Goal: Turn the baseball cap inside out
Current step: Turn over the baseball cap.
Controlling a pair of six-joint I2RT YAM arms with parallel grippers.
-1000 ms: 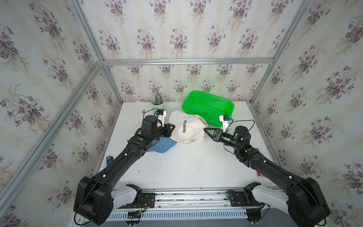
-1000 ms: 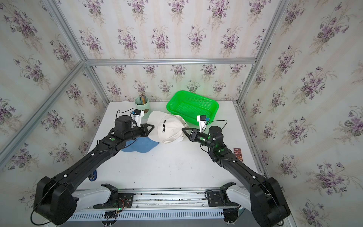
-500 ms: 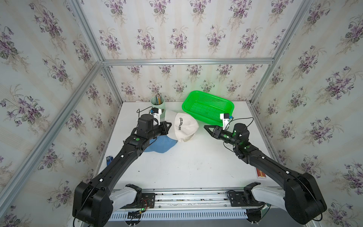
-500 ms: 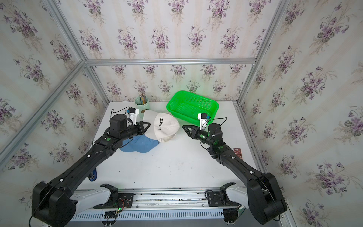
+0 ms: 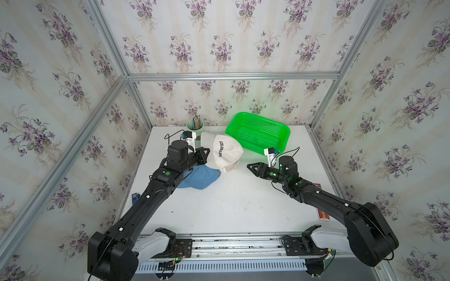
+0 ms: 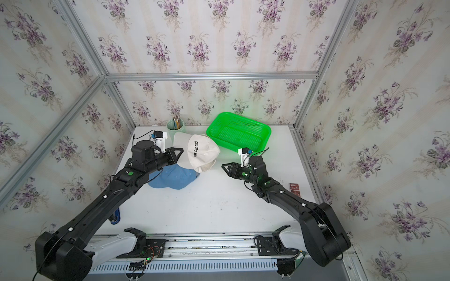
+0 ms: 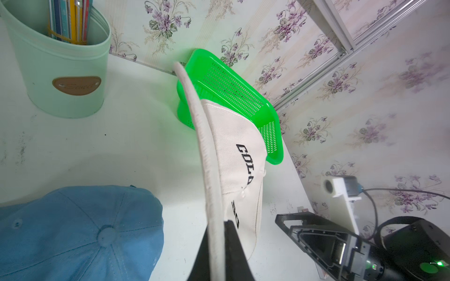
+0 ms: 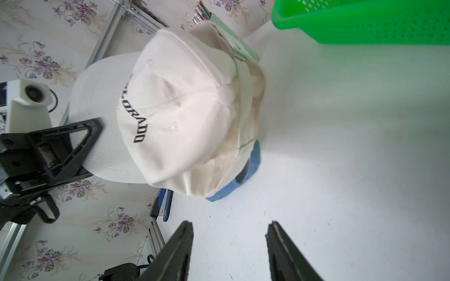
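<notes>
White tabletop [image 5: 231, 206] offered open room between near edge and cream fabric baseball cap [image 5: 226, 152]. Left gripper [image 7: 219, 228] clamped its brim; right gripper [image 8: 230, 226] jaws stood apart nearby.

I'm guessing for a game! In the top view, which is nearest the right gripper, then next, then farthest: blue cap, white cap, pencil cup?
1. White cap, just in front of the right gripper.
2. Blue cap, on the table beyond the white one.
3. Pencil cup, by the back wall.
</notes>
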